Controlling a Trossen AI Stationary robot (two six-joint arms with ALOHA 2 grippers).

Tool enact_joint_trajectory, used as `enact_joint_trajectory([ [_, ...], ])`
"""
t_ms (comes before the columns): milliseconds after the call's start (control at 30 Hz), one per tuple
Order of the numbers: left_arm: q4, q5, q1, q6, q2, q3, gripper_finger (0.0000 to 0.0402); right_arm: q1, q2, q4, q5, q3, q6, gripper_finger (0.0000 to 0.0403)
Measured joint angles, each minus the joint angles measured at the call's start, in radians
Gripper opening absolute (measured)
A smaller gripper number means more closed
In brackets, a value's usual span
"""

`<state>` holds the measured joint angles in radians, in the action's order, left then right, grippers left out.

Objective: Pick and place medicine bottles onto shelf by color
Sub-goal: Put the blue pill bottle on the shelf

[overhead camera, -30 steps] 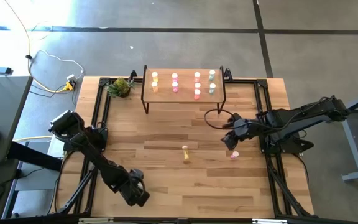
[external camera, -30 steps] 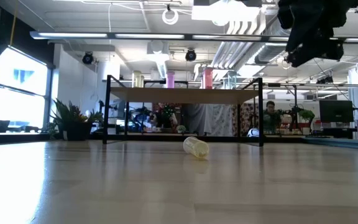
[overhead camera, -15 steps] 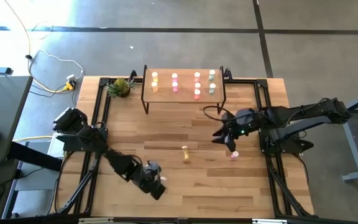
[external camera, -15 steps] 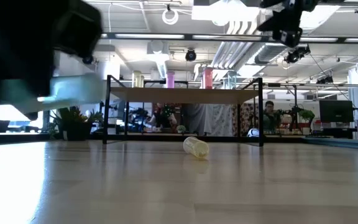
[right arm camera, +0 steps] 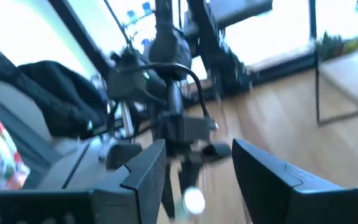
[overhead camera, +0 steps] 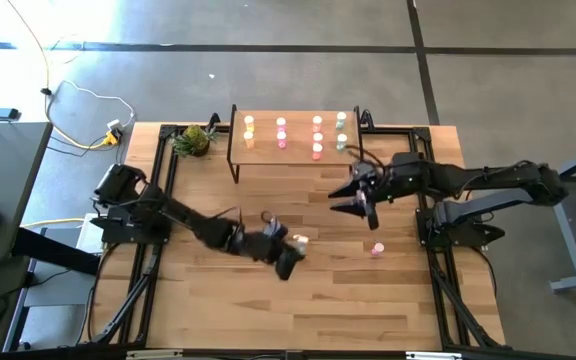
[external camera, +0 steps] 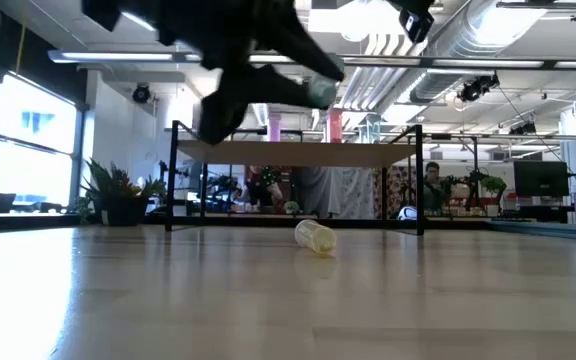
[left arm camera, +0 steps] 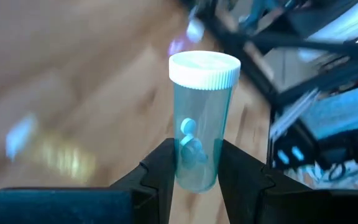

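- The plant [overhead camera: 194,139] sits at the table's back-left corner, untouched and no part of the job.
- The left arm has swung from the front-left of the table to mid-table within the last second. Its left gripper [overhead camera: 290,247] is now above the boards, just beside the yellow bottle [overhead camera: 302,240] that lies on its side there.
- That gripper is clamped narrow on a green bottle [left arm camera: 199,128], white cap away from the fingers, as the left wrist view shows. In the low view the same bottle [external camera: 317,92] rides high above the wood.
- I judge this arm to be mid-carry, heading for the shelf [overhead camera: 296,158]; the green one belongs by the other green bottles [overhead camera: 341,130] at the shelf's right end.
- The yellow bottle [external camera: 315,237] has not moved across the pictures, so it is yet to be collected.
- On the shelf the bottles stand in columns by colour: yellow at the left, pink in the middle, green at the right.
- The right gripper [overhead camera: 358,196] has pulled back and up from the pink bottle [overhead camera: 376,249] toward the shelf's right front. Its fingers stand wide and hold nothing.
- The pink bottle stands alone on the table, well apart from that gripper, and has not moved. Two bottles on the table and one in the air look to be what is left.
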<state>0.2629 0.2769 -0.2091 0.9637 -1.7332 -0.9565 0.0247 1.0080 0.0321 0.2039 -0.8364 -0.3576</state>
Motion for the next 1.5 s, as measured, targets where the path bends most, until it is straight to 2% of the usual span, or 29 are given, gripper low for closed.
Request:
enact_joint_trajectory([
  [233, 0.192, -0.007, 0.137, -0.242, 0.000, 0.000, 0.0095, 0.080, 0.000, -0.116, 0.014, 0.000, -0.034, 0.0197],
  [467, 0.340, -0.123, 0.268, -0.472, 0.004, -0.001, 0.0095, 0.164, 0.000, -0.265, 0.014, 0.000, -0.079, 0.0222],
  [700, 0.243, -0.191, 0.385, -0.645, 0.132, -0.001, 0.0095, 0.253, 0.012, -0.412, 0.013, -0.001, -0.067, 0.0222],
  [867, 0.073, -0.225, 0.459, -0.761, 0.266, -0.001, 0.0095, 0.301, 0.085, -0.518, 0.013, -0.020, -0.059, 0.0222],
  [1067, -0.105, -0.300, 0.541, -0.848, 0.378, -0.001, 0.0095, 0.317, 0.227, -0.472, 0.055, -0.179, 0.071, 0.0222],
  [1333, -0.223, -0.425, 0.610, -0.915, 0.418, -0.001, 0.0095, 0.324, 0.419, -0.116, 0.087, -0.454, 0.253, 0.0222],
  [1500, -0.230, -0.432, 0.625, -0.964, 0.418, -0.001, 0.0095, 0.322, 0.507, 0.040, 0.095, -0.559, 0.312, 0.0222],
])
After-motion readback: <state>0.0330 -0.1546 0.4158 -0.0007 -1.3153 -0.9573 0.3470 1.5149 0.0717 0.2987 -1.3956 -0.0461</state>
